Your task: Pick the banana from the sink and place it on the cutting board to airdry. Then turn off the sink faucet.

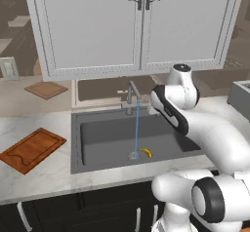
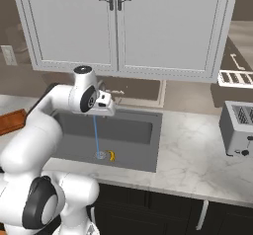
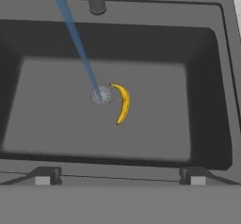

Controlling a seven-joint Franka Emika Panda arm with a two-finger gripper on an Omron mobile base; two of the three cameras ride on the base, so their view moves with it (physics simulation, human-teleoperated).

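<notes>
The jaws [image 3: 120, 178] stood wide apart with nothing between them, hanging above the near rim of the sink [image 3: 207, 100] and looking down into it. Their two dark tips showed at the bottom of the hand view, one to each side. Below them the banana [image 3: 123, 103] lay flat on the sink floor, just beside the round drain [image 3: 101, 95], well clear of the jaws. A thin blue stream of water [image 3: 75, 39] ran from the faucet [image 1: 132, 95] straight down onto the drain. In the left base view the reddish-brown cutting board [image 1: 32, 149] lay on the pale marble surface [image 1: 44, 177] to the left of the sink, bare. The board's reflection showed in the wall behind. A toaster [image 2: 238, 128] stood on the surface to the right.
</notes>
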